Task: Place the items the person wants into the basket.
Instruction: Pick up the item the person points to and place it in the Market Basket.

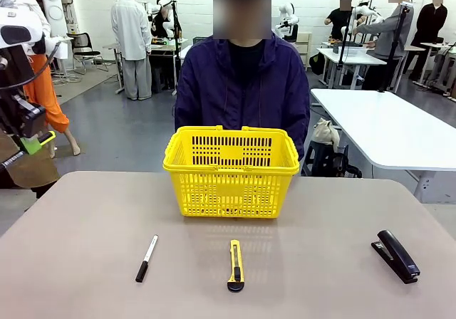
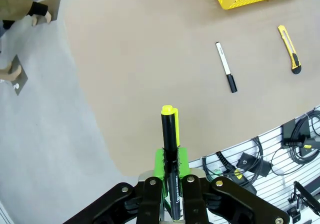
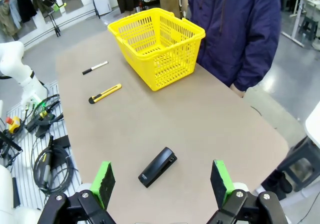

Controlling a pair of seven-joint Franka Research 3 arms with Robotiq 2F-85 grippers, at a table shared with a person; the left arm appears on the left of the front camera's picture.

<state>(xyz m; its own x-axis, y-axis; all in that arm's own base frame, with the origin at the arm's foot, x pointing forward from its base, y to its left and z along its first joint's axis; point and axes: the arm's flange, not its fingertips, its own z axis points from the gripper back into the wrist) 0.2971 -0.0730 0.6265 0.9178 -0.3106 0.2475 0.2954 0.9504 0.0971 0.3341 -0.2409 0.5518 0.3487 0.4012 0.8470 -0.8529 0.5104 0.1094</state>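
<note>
My left gripper (image 2: 170, 160) is shut on a slim black pen (image 2: 169, 126) with a yellow end, which sticks out past the green pads. In the front view that gripper (image 1: 34, 144) hangs high off the table's left edge. The white marker (image 1: 147, 258) with a black cap lies on the near left of the table (image 1: 85, 226). The yellow basket (image 1: 231, 169) stands at the far middle, in front of the person (image 1: 242, 84) in a dark jacket. My right gripper (image 3: 161, 173) is open off the table's right side, pointing in toward the stapler (image 3: 157, 166).
A yellow-and-black utility knife (image 1: 236, 265) lies at the near middle, to the right of the marker. The black stapler (image 1: 395, 255) lies at the near right. Cables and a rack (image 2: 280, 154) sit beyond the table's near edge.
</note>
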